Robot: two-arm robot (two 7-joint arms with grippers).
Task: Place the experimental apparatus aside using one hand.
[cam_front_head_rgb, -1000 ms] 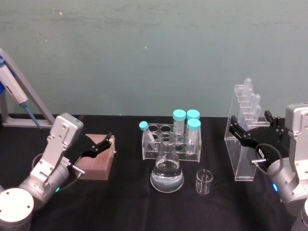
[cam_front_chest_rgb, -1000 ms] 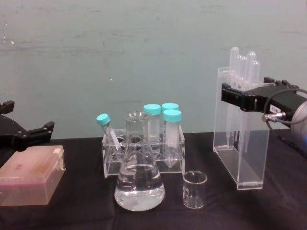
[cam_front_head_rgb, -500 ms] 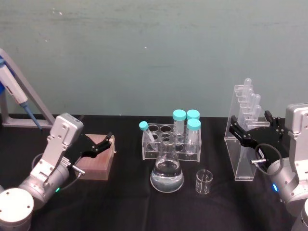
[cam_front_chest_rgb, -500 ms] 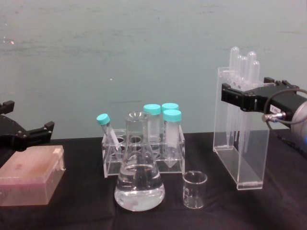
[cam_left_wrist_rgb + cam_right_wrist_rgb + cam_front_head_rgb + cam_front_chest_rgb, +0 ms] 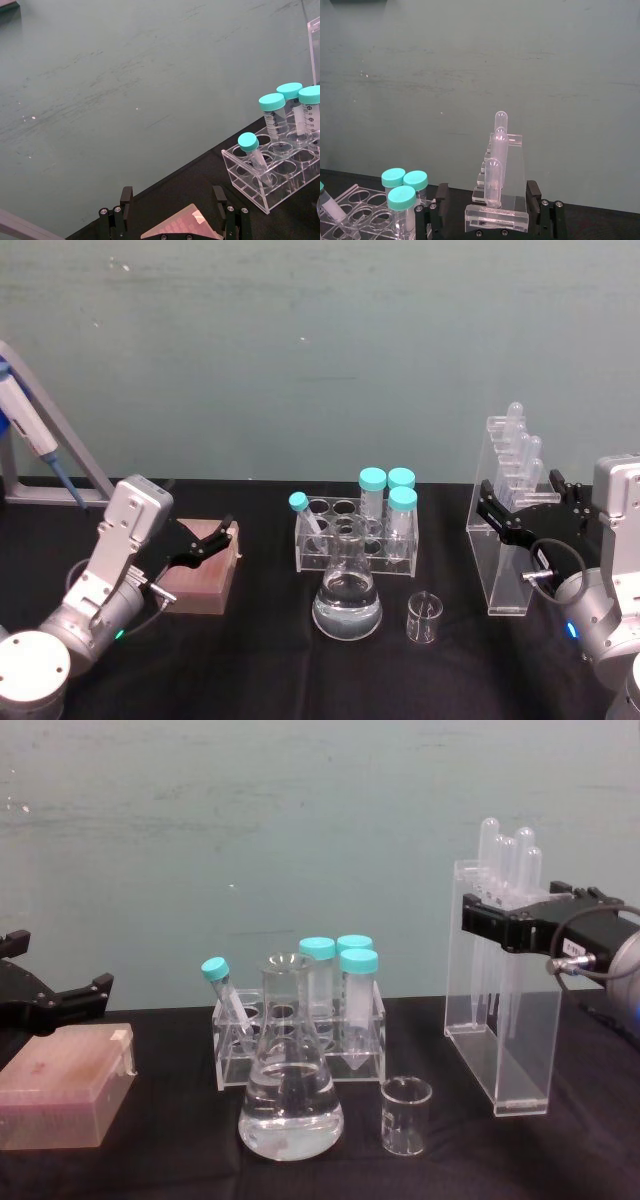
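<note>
The tall acrylic rack (image 5: pixel 505 540) of round-topped tubes stands on the black table at the right. My right gripper (image 5: pixel 518 498) is open, one finger on each side of the rack's upper part (image 5: pixel 500 1020); in the right wrist view the rack top (image 5: pixel 497 212) lies between the fingers (image 5: pixel 442 192) with a small gap. The conical flask (image 5: pixel 347 605) of clear liquid and the small glass beaker (image 5: pixel 424 617) stand at the centre front, also in the chest view as flask (image 5: pixel 290 1110) and beaker (image 5: pixel 406 1115). My left gripper (image 5: pixel 215 540) hangs open over the pink box (image 5: pixel 200 575).
A clear rack of teal-capped tubes (image 5: pixel 355 530) stands just behind the flask, one tube leaning. A blue pipette on a stand (image 5: pixel 30 425) sits at the far left. The green wall runs close behind the table. Bare black tabletop lies along the front.
</note>
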